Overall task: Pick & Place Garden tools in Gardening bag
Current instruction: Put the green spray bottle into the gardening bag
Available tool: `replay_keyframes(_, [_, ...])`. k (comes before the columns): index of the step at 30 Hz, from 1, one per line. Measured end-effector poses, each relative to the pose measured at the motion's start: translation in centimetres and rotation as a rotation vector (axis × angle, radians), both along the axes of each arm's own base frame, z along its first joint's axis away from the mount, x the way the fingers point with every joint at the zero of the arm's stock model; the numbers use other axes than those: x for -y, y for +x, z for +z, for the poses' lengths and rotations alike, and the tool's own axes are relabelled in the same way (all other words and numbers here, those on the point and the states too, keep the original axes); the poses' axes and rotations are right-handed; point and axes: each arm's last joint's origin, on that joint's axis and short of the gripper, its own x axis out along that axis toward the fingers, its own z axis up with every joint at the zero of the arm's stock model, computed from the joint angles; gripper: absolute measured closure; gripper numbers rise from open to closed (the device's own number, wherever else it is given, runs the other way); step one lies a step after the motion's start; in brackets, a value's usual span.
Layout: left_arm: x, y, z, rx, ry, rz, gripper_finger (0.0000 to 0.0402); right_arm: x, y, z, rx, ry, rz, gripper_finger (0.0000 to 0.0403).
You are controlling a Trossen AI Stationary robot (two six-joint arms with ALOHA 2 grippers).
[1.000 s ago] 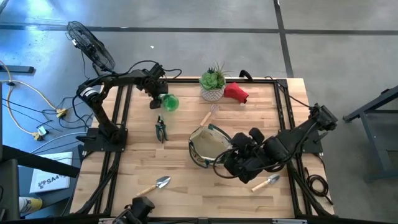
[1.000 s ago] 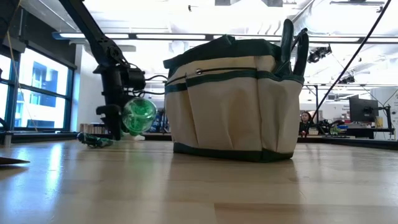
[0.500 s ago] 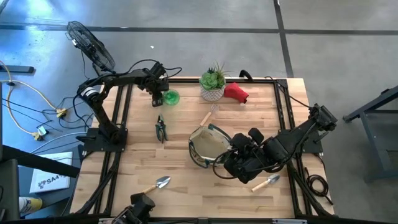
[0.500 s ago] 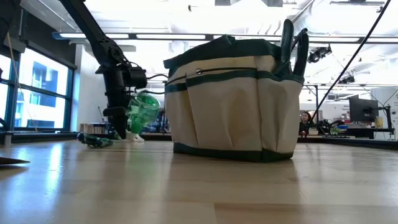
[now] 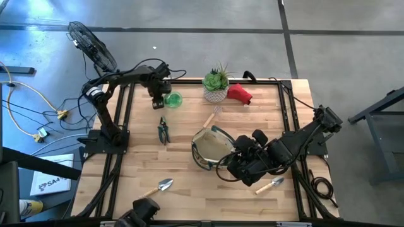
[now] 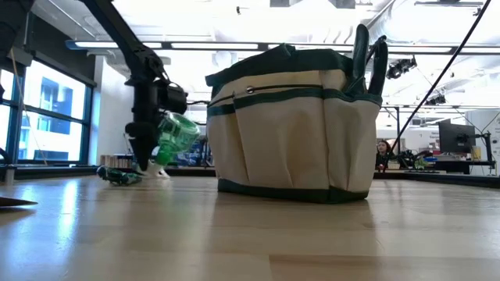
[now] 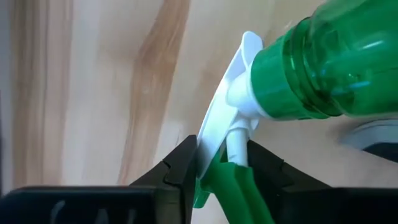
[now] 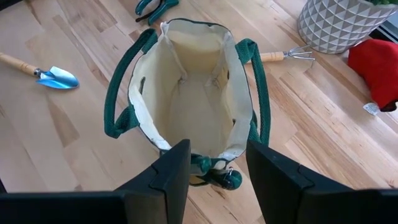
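- While the bag's canvas wall fills the low view, the gardening bag [image 5: 210,149] stands mid-worktop, mouth open.
- One trowel [image 5: 158,187] lies near the front edge; another [image 5: 270,185] lies beside the right arm.
- At the bag's rim hovers the right gripper [image 8: 214,171], fingers apart and empty.
- Pruners [image 5: 163,130] lie left of the bag.
- Toward the far edge, the left gripper [image 7: 216,167] is clamped on the trigger head of the spray bottle [image 7: 323,62], tilted just above the worktop [image 5: 189,183].
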Motion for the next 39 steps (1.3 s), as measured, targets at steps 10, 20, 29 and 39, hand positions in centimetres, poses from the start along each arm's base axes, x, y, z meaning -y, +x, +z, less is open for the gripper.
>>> replay_keyframes(10, [3.5,4.0,3.8,-0.163,0.043,-0.159,0.0307,-1.2,-0.7,0.0,0.000,0.006,0.040,0.0254])
replay_keyframes(20, [8.7,6.4,10.9,-0.069,0.174,-0.272,0.0306,-2.2,-2.1,-0.3,0.003,0.149,-0.124,0.0254])
replay_keyframes(29, [14.7,5.8,17.0,0.215,0.242,-0.392,0.0305,-1.1,-2.9,-2.9,-0.123,0.212,-0.377,0.0254])
replay_keyframes(39, [18.2,6.8,19.0,0.491,0.162,-0.553,0.0305,-0.6,-3.5,-6.2,-0.241,0.193,-0.460,0.0254])
